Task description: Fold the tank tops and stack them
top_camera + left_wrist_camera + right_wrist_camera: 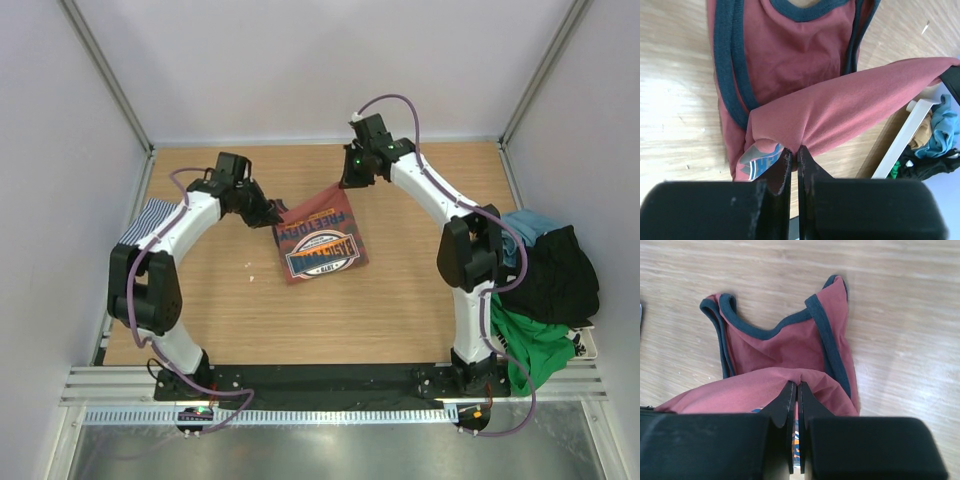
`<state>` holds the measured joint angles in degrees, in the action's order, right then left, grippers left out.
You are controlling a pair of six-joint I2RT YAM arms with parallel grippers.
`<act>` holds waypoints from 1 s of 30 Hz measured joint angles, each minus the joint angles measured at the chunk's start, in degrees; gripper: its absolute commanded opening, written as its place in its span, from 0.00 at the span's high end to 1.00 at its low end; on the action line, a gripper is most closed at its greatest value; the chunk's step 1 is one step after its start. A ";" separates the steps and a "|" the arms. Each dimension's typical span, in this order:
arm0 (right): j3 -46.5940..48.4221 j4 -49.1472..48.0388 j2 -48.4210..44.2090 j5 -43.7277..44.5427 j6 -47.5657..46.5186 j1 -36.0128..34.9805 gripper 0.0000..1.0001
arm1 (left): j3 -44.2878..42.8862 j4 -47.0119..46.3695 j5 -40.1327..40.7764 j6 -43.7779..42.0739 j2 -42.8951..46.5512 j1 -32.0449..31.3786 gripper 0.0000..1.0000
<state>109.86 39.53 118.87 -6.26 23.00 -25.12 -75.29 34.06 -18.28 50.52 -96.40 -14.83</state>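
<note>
Left claw (794,151) and right claw (796,386) tight on corners of rust-red tank top (322,246)

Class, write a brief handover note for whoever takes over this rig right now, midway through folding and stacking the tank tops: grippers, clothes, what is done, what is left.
Left gripper: shut on one corner of the red tank top.
Right gripper: shut on the other corner. That edge is lifted, and the neck end lies on the table.
Striped tank top: at the table's left edge; cannot tell whether it is folded.
Done: red fold begun, nothing stacked.
Left: finish folding the red one, then stack both.
</note>
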 measured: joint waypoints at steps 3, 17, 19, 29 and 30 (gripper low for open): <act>2.19 -0.92 1.73 -0.46 0.00 0.11 0.96 | -1.25 -0.39 -0.20 0.00 -1.51 0.85 1.00; 4.42 -7.87 8.85 -2.97 0.81 1.66 0.94 | -8.61 -1.66 -1.99 0.24 -12.92 4.42 1.00; 4.46 -9.29 9.75 -3.45 1.16 1.90 0.93 | -10.19 -1.70 -2.47 0.26 -14.45 5.09 1.00; 8.02 -17.81 13.42 -2.67 4.33 3.08 0.29 | -21.81 -2.23 -3.15 0.35 -23.43 7.04 0.32; 7.96 -18.40 13.40 -2.38 4.35 3.19 0.29 | -22.40 -2.19 -3.02 0.20 -23.74 7.19 0.29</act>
<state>117.82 21.12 132.27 -8.64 27.35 -21.93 -97.69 31.88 -21.30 50.72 -120.14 -7.64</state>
